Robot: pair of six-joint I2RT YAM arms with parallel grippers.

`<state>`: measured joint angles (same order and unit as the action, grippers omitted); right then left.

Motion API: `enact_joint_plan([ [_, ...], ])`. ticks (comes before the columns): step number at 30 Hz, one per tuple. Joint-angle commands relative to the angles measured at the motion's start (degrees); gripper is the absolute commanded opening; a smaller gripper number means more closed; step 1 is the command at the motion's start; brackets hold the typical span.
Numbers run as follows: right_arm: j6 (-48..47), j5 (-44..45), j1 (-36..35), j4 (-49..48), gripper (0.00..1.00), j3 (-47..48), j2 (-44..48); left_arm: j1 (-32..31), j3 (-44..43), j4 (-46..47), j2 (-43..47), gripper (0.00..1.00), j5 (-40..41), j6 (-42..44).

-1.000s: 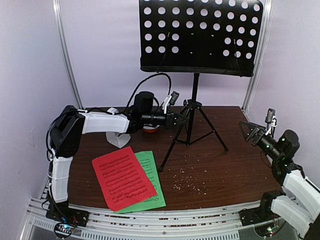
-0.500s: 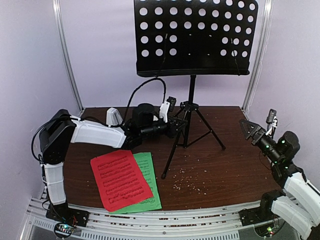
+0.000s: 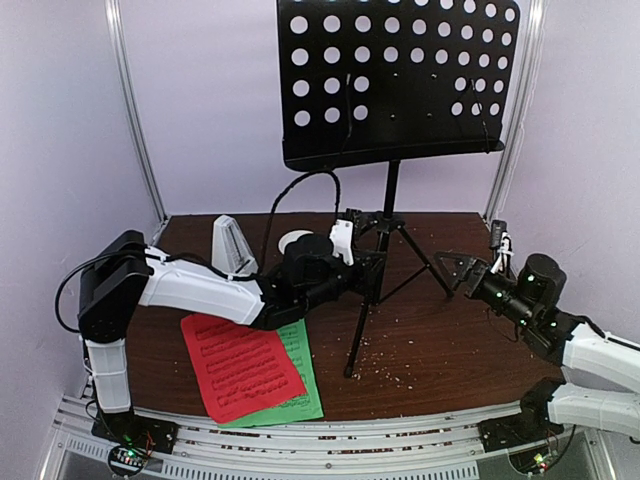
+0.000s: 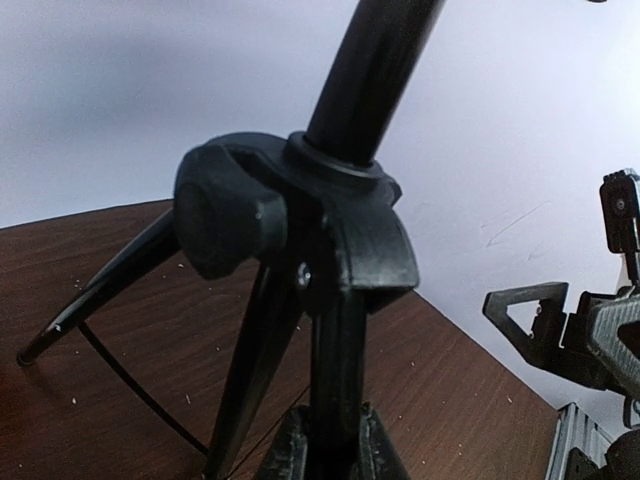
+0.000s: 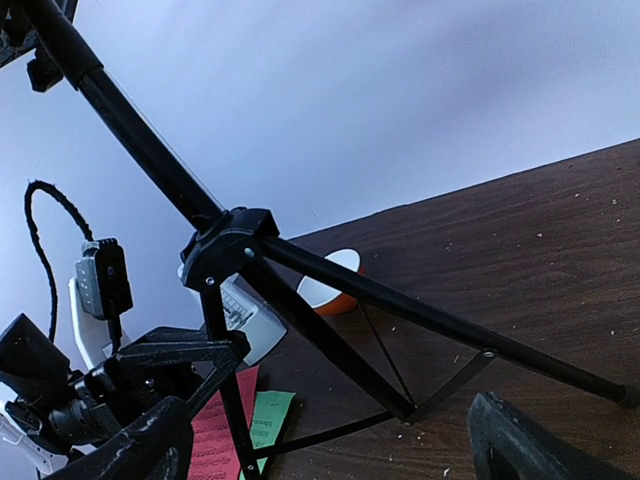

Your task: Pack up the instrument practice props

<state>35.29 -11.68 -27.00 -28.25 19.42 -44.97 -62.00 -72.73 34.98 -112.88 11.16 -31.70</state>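
Left arm's [image 3: 200, 288] jaws grip a leg of the tripod music stand [image 3: 390, 205], now turned and shifted slightly on the surface. Right arm [image 3: 540, 292] has closed in, jaws open; folding looks next.

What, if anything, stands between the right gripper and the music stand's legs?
Nothing visible does. The open right gripper faces the nearest leg of the music stand, with only the table surface beneath the gap. The left gripper is clamped on the stand from the opposite side, out of the right one's path.
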Motion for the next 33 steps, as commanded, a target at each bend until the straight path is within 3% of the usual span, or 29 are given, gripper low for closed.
enact_joint_plan([
  [1,-1.5,5.7,-4.9,-2.3,0.98,3.5,-3.7,-0.1,1.1,3.8,0.4,0.02,1.3,-5.8],
  [2,-1.6,6.2,-5.8,-2.1,0.98,4.1,-4.4,-0.1,1.5,4.3,0.9,0.12,0.7,-4.8],
  [4,-1.6,7.3,-6.9,-1.2,0.97,5.1,-5.2,-0.1,3.2,5.6,2.9,0.44,0.3,-2.0],
  [5,-1.4,7.6,-7.1,-1.0,0.97,5.3,-5.3,-0.1,4.4,6.5,4.3,0.54,0.4,-0.3],
  [9,-0.2,9.2,-7.5,1.1,0.97,5.9,-4.7,0.2,10.0,7.2,11.3,0.74,2.6,7.0],
  [15,2.4,11.5,-9.6,5.7,0.95,8.7,-6.0,3.2,19.4,3.9,22.6,0.82,1.3,9.9],
  [21,2.5,19.3,-17.7,11.0,0.92,15.8,-13.6,9.1,24.9,-2.1,30.7,0.83,-5.1,6.7],
  [33,5.6,38.8,-26.5,20.3,0.73,30.1,-31.6,11.0,29.8,-4.0,36.0,0.83,-3.2,4.9],
])
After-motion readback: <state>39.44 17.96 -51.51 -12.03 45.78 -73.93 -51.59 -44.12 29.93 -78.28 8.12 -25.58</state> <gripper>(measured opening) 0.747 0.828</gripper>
